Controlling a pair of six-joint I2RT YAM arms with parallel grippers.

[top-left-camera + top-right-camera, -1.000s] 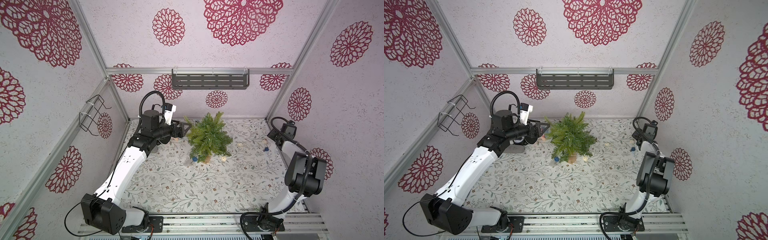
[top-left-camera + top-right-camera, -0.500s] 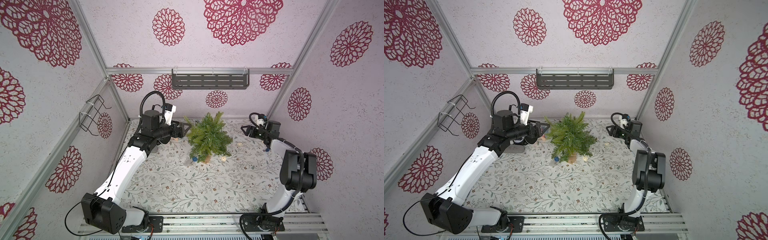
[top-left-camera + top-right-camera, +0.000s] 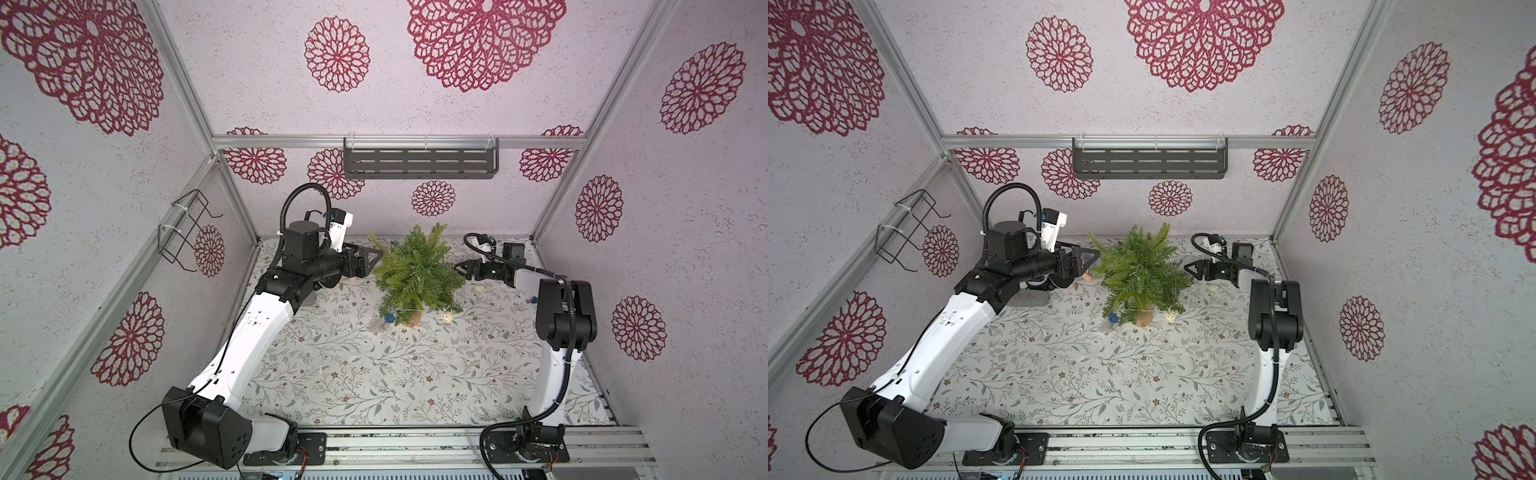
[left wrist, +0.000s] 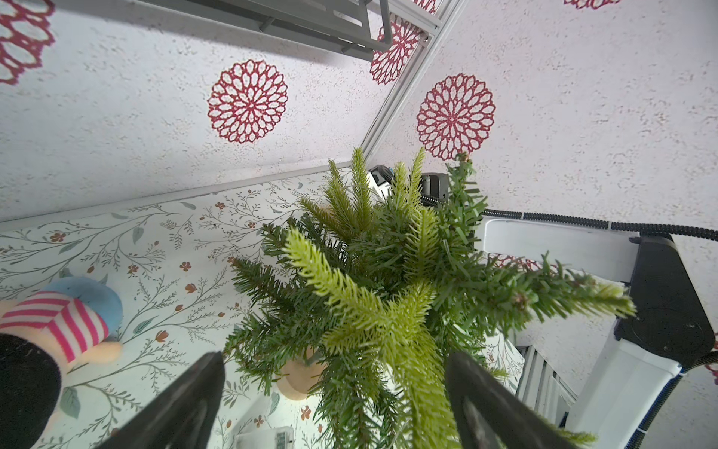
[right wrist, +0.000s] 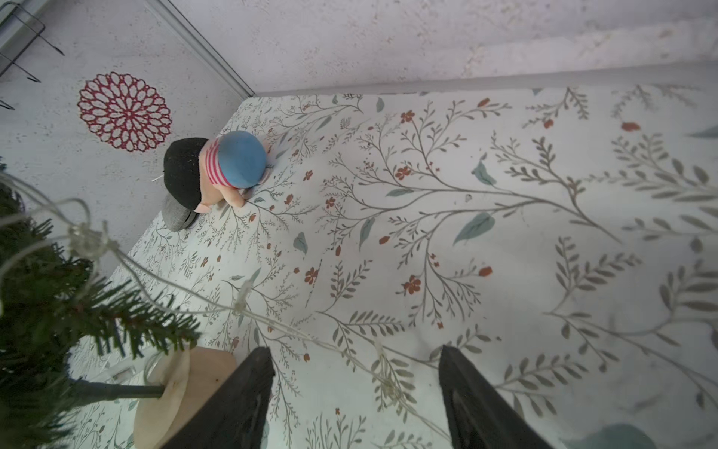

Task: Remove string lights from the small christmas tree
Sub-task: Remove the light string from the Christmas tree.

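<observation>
wire [image 5: 241,301]: blurred at the right wrist, runs off the edges; too thin to trace in both top views.
tree base [image 4: 297,379]: half behind branches.
toy [image 4: 58,322]: cut by the edge; mostly behind the left arm in both top views.
box [image 4: 268,437]: cut off, blurred.

I am working inside pale walls [image 3: 249,104] patterned with red rosettes [image 3: 336,54] (a grey shelf [image 3: 419,164] hanging on the far one), over a floral mat [image 3: 353,374].

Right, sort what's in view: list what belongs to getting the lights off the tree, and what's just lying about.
Belongs to the job:
small christmas tree
string lights, wire caught in its branches

Just lying about:
striped plush toy
wall shelf
wire rack
</observation>
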